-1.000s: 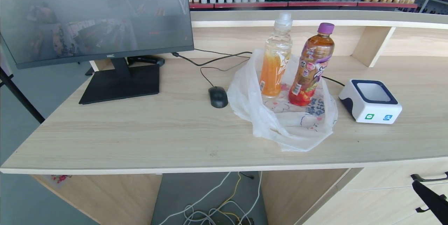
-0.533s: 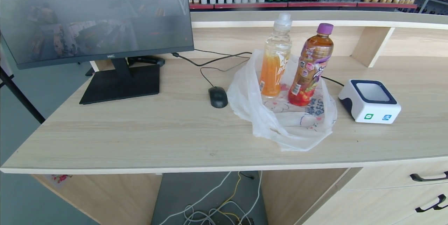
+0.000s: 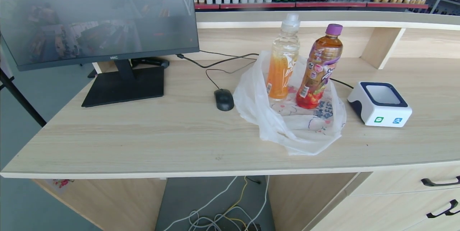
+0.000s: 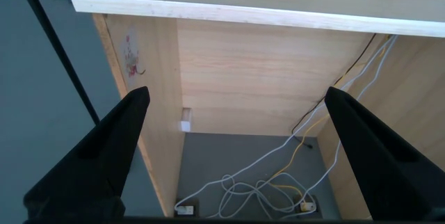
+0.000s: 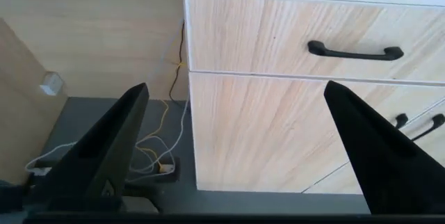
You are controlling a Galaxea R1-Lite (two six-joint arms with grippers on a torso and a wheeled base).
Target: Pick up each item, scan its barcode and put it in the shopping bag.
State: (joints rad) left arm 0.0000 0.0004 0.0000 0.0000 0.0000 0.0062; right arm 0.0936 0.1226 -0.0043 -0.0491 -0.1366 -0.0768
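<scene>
While the left gripper (image 4: 236, 95) and right gripper (image 5: 236, 88) hang spread, holding nothing, above the level of the shopping bag (image 3: 298, 130), the orange bottle (image 3: 282, 65) and purple-capped bottle (image 3: 318, 73) stand upright inside that bag, lower and ahead; the right gripper seems nearer.

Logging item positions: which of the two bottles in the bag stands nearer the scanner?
The purple-capped bottle; the white-capped bottle stands on its far side from the scanner.

R claw (image 5: 235, 86) agape nr drawers (image 5: 278, 33)
</scene>
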